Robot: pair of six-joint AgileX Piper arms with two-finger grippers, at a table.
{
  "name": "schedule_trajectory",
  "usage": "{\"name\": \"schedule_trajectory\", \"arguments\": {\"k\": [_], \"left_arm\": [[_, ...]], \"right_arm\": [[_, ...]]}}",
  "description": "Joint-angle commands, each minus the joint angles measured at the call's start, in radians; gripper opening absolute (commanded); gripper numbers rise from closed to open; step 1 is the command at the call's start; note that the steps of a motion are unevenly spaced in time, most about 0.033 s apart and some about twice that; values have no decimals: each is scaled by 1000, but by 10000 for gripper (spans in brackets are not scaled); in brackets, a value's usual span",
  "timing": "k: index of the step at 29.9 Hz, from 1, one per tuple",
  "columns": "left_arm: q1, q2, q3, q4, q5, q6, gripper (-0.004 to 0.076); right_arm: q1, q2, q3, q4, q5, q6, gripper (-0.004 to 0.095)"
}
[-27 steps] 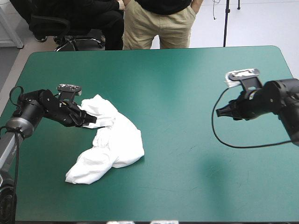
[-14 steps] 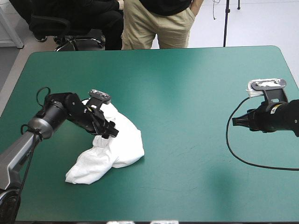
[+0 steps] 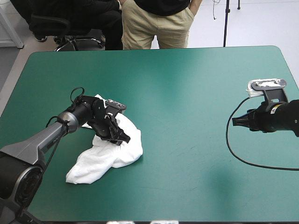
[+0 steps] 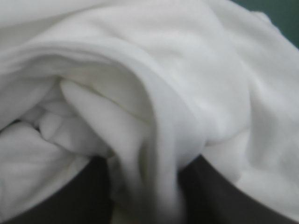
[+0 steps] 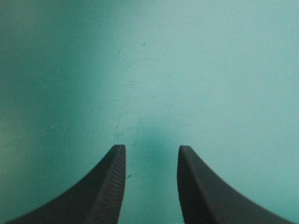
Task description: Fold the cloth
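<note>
The white T-shirt [image 3: 122, 151] lies as a crumpled heap on the left half of the teal-green table [image 3: 187, 84]. My left gripper [image 3: 123, 138] is pushed down into the middle of the heap. In the left wrist view the T-shirt [image 4: 187, 70] fills the picture, and a thick fold runs down between the black fingers [image 4: 70, 198] of the left gripper [image 4: 147, 163], which stand apart and open. My right gripper [image 3: 234, 121] hovers far off near the table's right edge. It points left and is open over bare cover, as the right wrist view shows [image 5: 150, 149].
The table's right edge [image 3: 292, 74] lies close behind the right arm. The teal-green cover [image 5: 187, 70] under the right gripper shows only faint scratches. A wide stretch of cover separates the T-shirt from the right gripper.
The left gripper has moved rightward from the T-shirt's left edge into the middle of the heap. The right arm drew back toward the right edge earlier and has held still since.
</note>
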Motion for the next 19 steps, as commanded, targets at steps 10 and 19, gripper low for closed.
{"name": "schedule_trajectory", "arguments": {"k": [10, 19], "left_arm": [[-262, -30, -30, -117, -138, 110, -17], [-440, 13, -121, -117, -154, 112, -17]], "right_arm": [[-11, -18, -26, 6, -34, -1, 304], [-11, -18, -26, 8, -32, -1, 297]]}}
